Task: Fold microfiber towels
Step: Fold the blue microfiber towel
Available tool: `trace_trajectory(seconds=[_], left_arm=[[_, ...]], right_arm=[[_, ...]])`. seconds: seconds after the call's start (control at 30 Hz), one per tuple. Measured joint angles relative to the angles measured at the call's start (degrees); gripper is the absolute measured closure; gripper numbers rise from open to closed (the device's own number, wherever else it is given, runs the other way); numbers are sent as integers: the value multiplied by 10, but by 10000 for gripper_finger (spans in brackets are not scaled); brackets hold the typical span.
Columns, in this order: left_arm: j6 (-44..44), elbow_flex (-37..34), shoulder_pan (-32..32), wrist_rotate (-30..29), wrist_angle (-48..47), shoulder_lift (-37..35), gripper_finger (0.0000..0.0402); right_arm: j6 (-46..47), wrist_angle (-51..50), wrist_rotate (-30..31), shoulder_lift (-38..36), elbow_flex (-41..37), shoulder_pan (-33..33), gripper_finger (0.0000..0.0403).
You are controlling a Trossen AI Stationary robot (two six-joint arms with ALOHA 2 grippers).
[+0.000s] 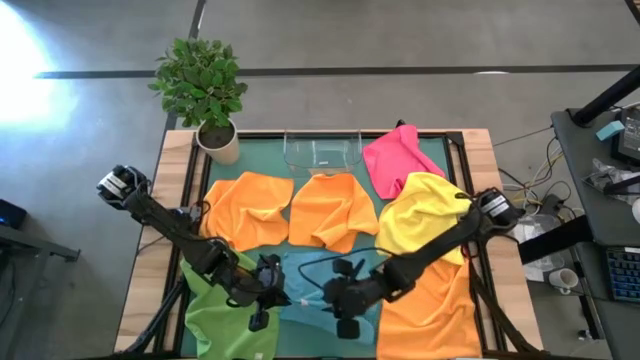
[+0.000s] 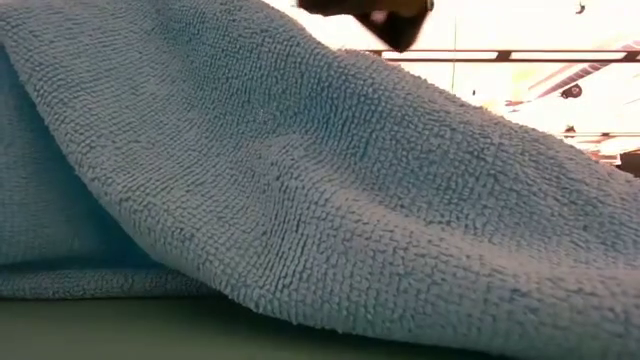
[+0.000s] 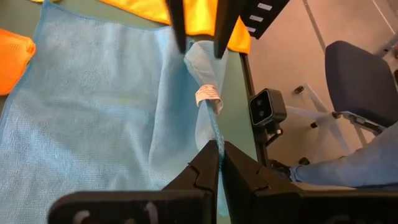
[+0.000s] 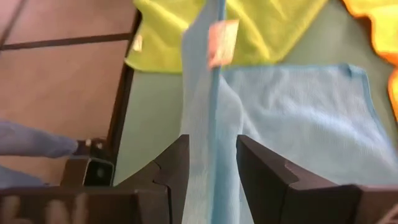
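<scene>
The light blue towel [image 1: 305, 290] lies at the front edge of the table [image 1: 170, 190], between the green towel [image 1: 225, 320] at the front left corner and an orange towel [image 1: 430, 310] at the front right. One edge of it, with a small white label [image 3: 208, 94], is lifted into a ridge. The left gripper [image 3: 219, 163] is clamped shut on that raised edge. The right gripper [image 4: 211, 158] sits opposite it over the same edge, fingers apart, with the cloth running between them and not pinched.

Toward the middle of the table lie two more orange towels [image 1: 250, 205], side by side. A yellow towel [image 1: 425, 215] is near the right edge and a pink towel [image 1: 395, 155] at the back right. A clear tray [image 1: 322, 150] sits at the back edge, and a potted plant [image 1: 205, 90] stands at the back left corner
</scene>
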Motion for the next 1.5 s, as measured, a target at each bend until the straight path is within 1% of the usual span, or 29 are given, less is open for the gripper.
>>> trace_trajectory(seconds=[0.1, 0.4, 0.63, 0.77, 0.9, 1.0, 1.2, 1.5], left_arm=[[4, 0, 0, 0, 9, 1, 401], [4, 0, 0, -9, 12, 1, 401], [13, -1, 0, -11, 12, 1, 401], [14, -1, 0, -14, 8, 1, 401], [14, -1, 0, -37, 3, -2, 401], [14, -1, 0, -49, 3, -3, 401], [14, -1, 0, -53, 3, -4, 401], [13, -1, 0, -54, -12, -5, 401]], right_arm=[[-23, 28, -40, 4, 0, -21, 280], [-24, 80, -189, 25, 0, -62, 281], [-19, 74, -245, 41, -2, -64, 292], [-1, 62, -266, 41, -3, -63, 302], [14, 41, -276, 42, -5, -61, 310], [23, 30, -277, 42, -6, -53, 312], [40, 16, -277, 42, -8, -32, 310], [77, -2, -275, 68, -9, 2, 313]])
